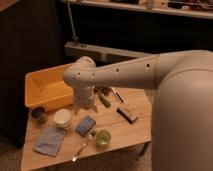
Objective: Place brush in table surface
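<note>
The brush [117, 94], a slim stick with a whitish handle and a dark end, lies on the wooden table surface [125, 132] near its far edge, next to a green object [103, 98]. My gripper [84, 103] hangs at the end of the white arm, pointing down over the table just in front of the yellow tub. It is to the left of the brush and apart from it. The arm hides what lies right under the gripper.
A yellow plastic tub [46, 87] stands at the back left. A dark rectangular block [128, 113], a blue sponge [86, 125], a white bowl [63, 118], a green cup [103, 137], a metal fork [82, 148], a blue cloth [50, 141] and a small dark cup [39, 114] lie on the table.
</note>
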Controlling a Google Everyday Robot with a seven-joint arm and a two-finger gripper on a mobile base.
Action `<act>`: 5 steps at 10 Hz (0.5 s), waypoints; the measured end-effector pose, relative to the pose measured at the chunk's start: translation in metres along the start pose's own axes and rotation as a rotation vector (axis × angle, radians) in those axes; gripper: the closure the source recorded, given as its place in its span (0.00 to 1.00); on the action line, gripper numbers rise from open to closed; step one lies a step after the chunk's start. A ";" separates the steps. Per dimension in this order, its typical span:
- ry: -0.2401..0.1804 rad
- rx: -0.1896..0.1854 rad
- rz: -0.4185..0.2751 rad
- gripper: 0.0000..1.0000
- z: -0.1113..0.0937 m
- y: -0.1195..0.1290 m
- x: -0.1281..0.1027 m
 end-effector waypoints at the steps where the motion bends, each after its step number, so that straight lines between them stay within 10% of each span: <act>1: -0.056 -0.020 -0.048 0.35 0.007 -0.015 -0.012; 5: -0.153 -0.016 -0.146 0.35 0.028 -0.076 -0.072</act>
